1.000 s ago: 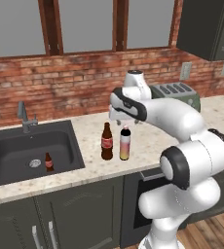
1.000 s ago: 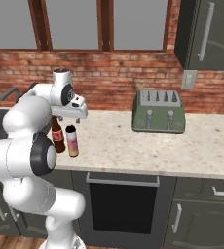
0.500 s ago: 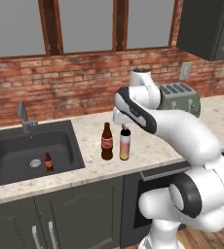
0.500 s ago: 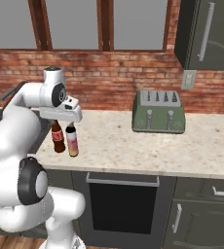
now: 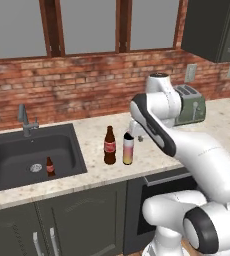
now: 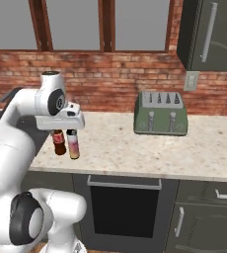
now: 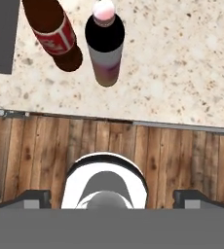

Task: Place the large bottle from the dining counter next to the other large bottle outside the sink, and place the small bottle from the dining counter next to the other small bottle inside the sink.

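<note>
The large bottle with pale pink cap and yellow-to-orange body stands upright on the worktop, right beside the other large bottle, which is dark brown. Both stand outside the sink. My gripper hovers open just above and in front of them, holding nothing. The hand view looks straight down on both bottles, with my gripper spread wide. One small brown bottle stands inside the sink near the drain. The small bottle from the dining counter and the dining counter itself are out of view.
A green toaster sits at the back right of the worktop. A faucet rises behind the sink. A brick wall runs along the back, and a dark wall cabinet hangs above the toaster. The oven front is below the worktop edge.
The arm has folded up and drawn its elbow in toward the base, while the open hand has moved back to the near side of the two tall bottles. The bottles have not moved.
</note>
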